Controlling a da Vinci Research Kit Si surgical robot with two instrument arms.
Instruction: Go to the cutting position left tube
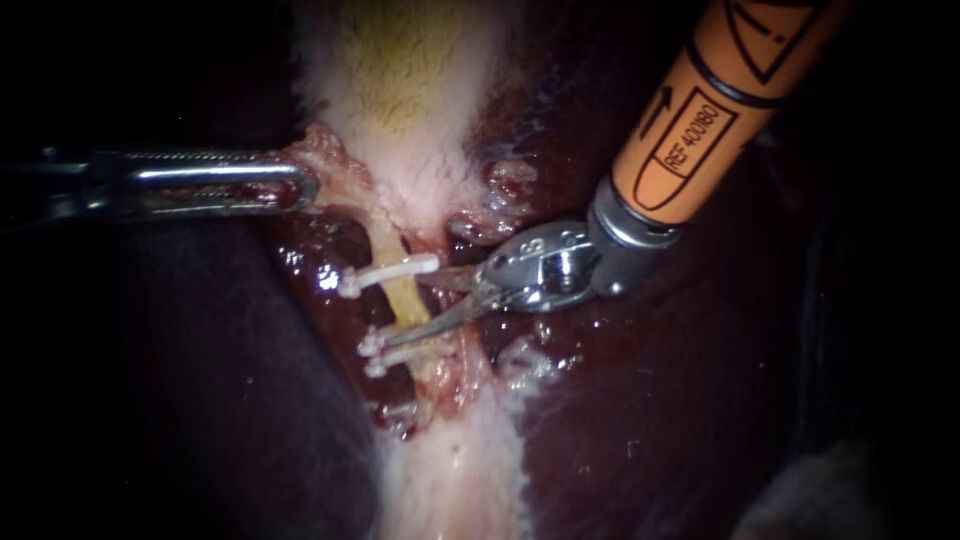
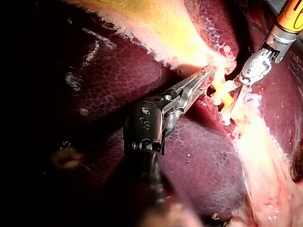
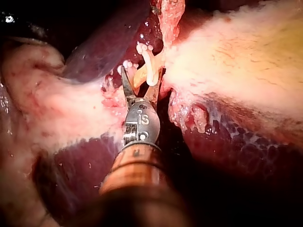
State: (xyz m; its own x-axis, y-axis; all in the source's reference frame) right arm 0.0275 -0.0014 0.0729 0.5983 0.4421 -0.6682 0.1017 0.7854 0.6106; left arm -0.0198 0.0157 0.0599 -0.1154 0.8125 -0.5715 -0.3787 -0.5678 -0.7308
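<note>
Dark red liver (image 1: 650,420) all round the field, glistening, and down the middle runs the pale band of the gallbladder (image 1: 400,80), yellowish toward the top of the endoscope view. From the left, the left instrument (image 1: 303,188) lies level across the liver, and the tool at its end is clamped down: both jaws closed on a fold of pink, ragged tissue (image 1: 330,160) at the gallbladder's edge, no gap showing between them. Just below that grip, there's the tube (image 1: 400,295), a thin yellowish strand running across a dark hollow in the liver. One white clip (image 1: 392,272) crosses it nearer the gallbladder, and a pair of white clips (image 1: 400,350) sits side by side further down, with a bare stretch of tube between. Over to the right instrument (image 1: 412,307): orange shaft slanting in from the upper right, silver wrist just beside the tube, and its tool is spread open, two slim blades in a narrow V. From the right wrist camera the tube sits between those blades, on the bare stretch, white clips close on either side. Whether either blade actually touches the tube can't be made out. Nothing gripped on that side: jaws parted, straddling the tube.
</note>
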